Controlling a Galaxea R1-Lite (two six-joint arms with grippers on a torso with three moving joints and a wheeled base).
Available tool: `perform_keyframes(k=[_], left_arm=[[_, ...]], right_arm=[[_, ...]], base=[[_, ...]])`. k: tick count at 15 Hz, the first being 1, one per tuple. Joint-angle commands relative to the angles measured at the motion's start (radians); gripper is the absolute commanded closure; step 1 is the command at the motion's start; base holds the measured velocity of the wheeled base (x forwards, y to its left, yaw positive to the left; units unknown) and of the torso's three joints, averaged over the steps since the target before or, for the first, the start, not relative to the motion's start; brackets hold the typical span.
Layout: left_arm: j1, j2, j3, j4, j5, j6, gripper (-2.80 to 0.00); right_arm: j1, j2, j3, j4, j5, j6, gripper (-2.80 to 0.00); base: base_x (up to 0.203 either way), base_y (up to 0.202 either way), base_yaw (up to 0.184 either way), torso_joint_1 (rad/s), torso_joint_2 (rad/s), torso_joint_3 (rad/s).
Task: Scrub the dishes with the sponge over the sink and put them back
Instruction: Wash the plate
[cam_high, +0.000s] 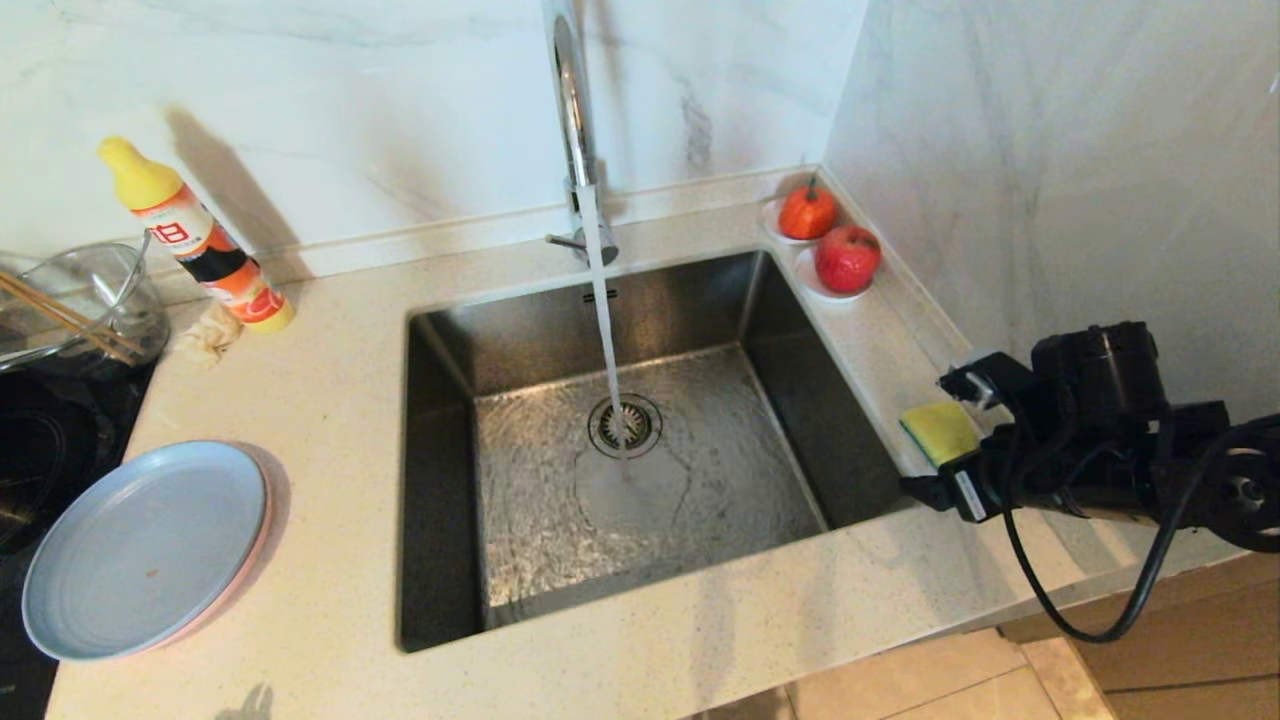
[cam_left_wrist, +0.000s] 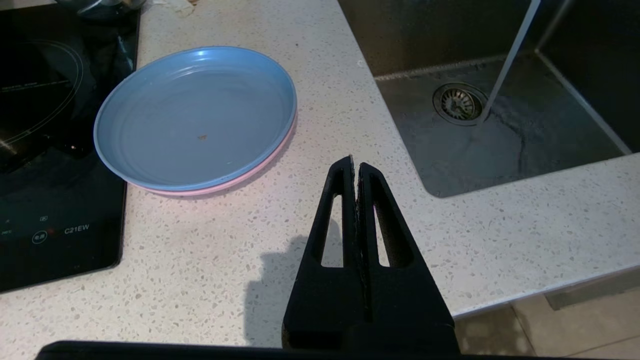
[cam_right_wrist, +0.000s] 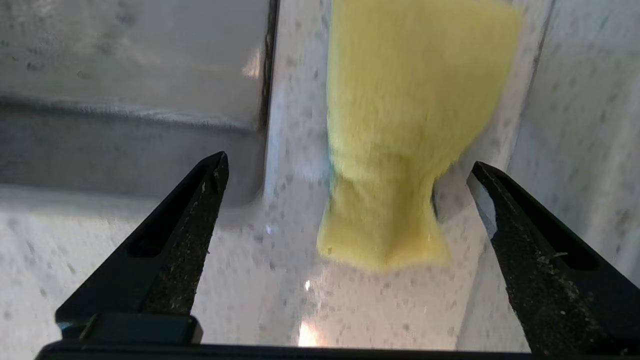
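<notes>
Countertop (cam_high: 330, 400) | right gripper (cam_right_wrist: 350, 170) jaws apart at sponge (cam_right_wrist: 400, 125) | left gripper (cam_left_wrist: 356, 167) jaws together

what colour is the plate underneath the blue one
Pink plate, just its rim peeking out under the light blue plate; clearest in the left wrist view.

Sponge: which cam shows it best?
Right wrist view: the sponge fills the frame, lying on the counter between the right gripper's open jaws. Head view shows it small, partly behind that gripper. Left wrist view misses it.
</notes>
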Motion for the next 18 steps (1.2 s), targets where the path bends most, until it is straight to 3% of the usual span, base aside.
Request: perform_keyframes(k=[1, 7, 8, 18], left_arm=[[0.001, 0.002, 0.04, -0.001, 0.0, 0.0, 0.0], [0.0, 0.002, 0.04, -0.001, -0.001, 0.0, 0.0], [0.0, 0.002, 0.04, -0.002, 0.0, 0.0, 0.0], [0.0, 0.002, 0.04, -0.001, 0.0, 0.0, 0.0]], right_arm=[[-0.005, -0.02, -0.004, 0.027, -0.001, -0.002, -2.8], [-0.005, -0.017, -0.002, 0.029, 0.001, 0.0, -2.8], [-0.005, -0.017, -0.002, 0.029, 0.001, -0.002, 0.0], [-0.005, -0.013, -0.007, 0.034, -0.001, 0.0, 0.0]], base=[[0.0, 0.0, 0.0, 0.0, 0.0, 0.0], [0.0, 0.0, 0.0, 0.0, 0.0, 0.0], [0.0, 0.0, 0.0, 0.0, 0.0, 0.0], [0.0, 0.0, 0.0, 0.0, 0.0, 0.0]])
